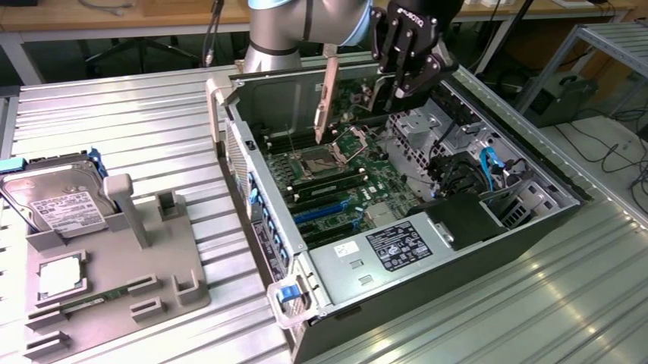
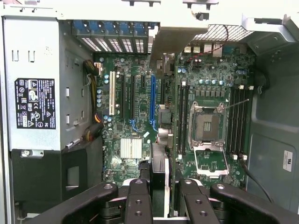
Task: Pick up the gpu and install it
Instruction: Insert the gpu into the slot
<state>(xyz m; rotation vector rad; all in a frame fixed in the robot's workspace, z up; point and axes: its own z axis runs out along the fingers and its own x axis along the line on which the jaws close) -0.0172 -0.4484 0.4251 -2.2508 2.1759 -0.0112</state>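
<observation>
On the ribbed silver metal worktop [image 1: 121, 114], reaching toward its far edge, the large black-and-grey computer case [image 1: 278, 98] lies open on its side with the green motherboard [image 2: 140, 107] exposed. Above that board hangs the gpu [image 2: 159, 161], a thin dark flat card with a pale metal end bracket, seen edge-on. One end of it is clamped between the black fingers of the gripper [image 2: 164, 189]. Gripped so far from its bracket end, the card could pivot or sag in the clamp. A tilted card would probably meet the long blue expansion slot [image 2: 153, 100] crookedly, jamming there or scraping neighbouring parts. The bracket sits near the case's rear wall, beside the row of blue-tabbed slot covers, and might catch on that edge if it comes down off line. The card's contact edge cannot be seen. The finger pads' hold on it is partly masked by the fingers themselves. Its height above the board, and which slot it lines up with, cannot be judged.
</observation>
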